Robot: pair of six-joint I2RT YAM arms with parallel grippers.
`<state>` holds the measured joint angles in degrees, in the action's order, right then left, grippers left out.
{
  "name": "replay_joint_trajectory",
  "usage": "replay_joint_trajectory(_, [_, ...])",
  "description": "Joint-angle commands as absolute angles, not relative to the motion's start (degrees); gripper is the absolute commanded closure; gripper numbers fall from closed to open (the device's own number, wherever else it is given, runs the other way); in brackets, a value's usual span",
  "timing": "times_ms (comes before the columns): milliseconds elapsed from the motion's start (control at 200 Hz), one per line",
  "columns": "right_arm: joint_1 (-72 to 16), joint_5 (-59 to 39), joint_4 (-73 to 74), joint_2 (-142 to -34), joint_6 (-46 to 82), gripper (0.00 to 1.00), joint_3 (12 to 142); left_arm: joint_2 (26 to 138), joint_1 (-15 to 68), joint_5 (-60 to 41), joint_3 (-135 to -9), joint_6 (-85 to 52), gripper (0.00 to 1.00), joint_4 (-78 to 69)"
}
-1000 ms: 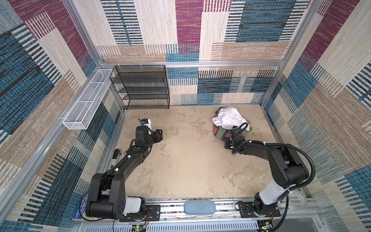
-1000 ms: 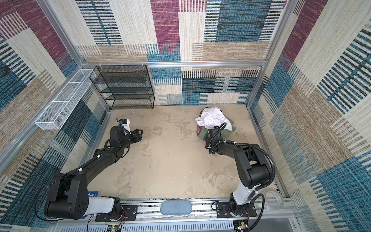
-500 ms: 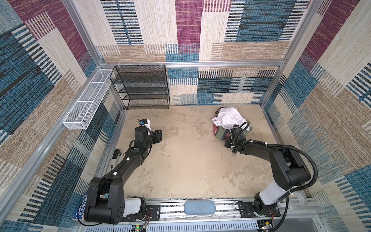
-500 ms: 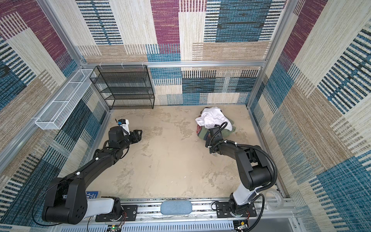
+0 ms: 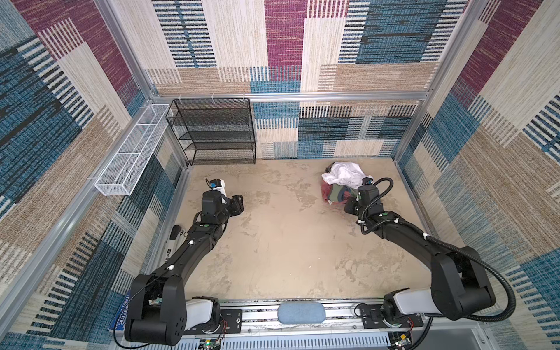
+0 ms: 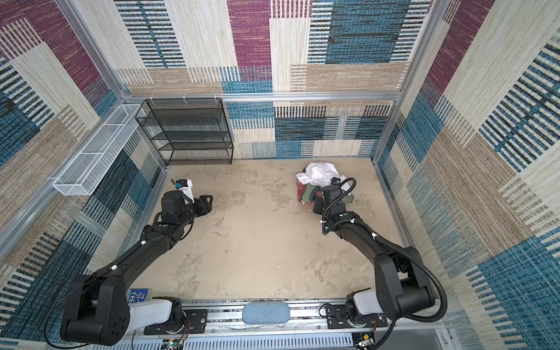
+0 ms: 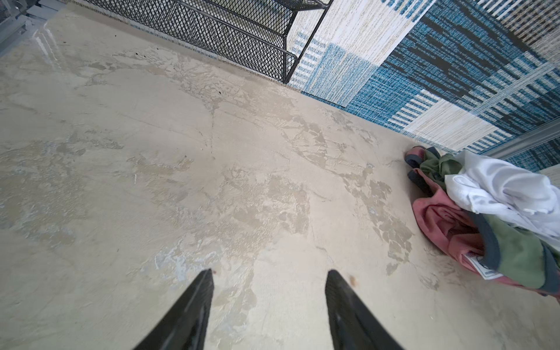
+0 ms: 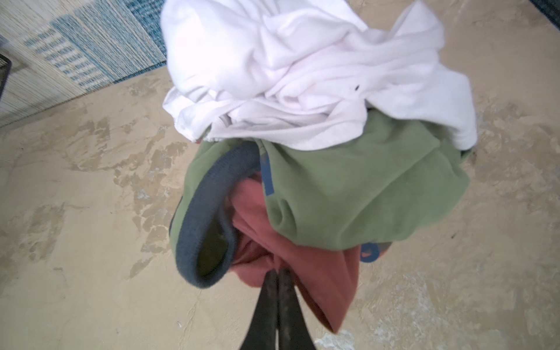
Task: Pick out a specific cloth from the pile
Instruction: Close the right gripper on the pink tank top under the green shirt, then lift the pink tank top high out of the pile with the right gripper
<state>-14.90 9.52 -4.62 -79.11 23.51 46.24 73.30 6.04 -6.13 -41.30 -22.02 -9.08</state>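
The pile lies on the floor at the back right. A white garment is on top, an olive green one with navy trim sits under it, and the faded red cloth is lowest. The cloth also shows at the pile's left edge. My right gripper is at the pile's near edge. Its fingers are pressed together on a fold of the cloth, and creases run into the tips. My left gripper stands open over bare floor, far left of the pile.
A black wire shelf stands against the back wall at the left. A white wire basket hangs on the left wall. Patterned walls close in the floor, and the right wall is near the pile. A grey pad sits on the front rail.
My right gripper's fingers have closed onto the red cloth at the pile's near edge. The left arm has stayed where it was.
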Motion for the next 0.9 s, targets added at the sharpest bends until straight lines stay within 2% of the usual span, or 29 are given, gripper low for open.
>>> replay_joint_trajectory(0, [-14.7,9.0,-4.4,-77.3,24.3,1.0,47.6,72.8,6.1,-6.6,-42.3,-20.9,0.38,-9.0])
replay_joint_trajectory(891, [-10.5,5.0,-6.5,-62.8,23.7,1.0,51.9,68.7,6.2,-8.1,-42.7,-23.0,0.38,-7.8])
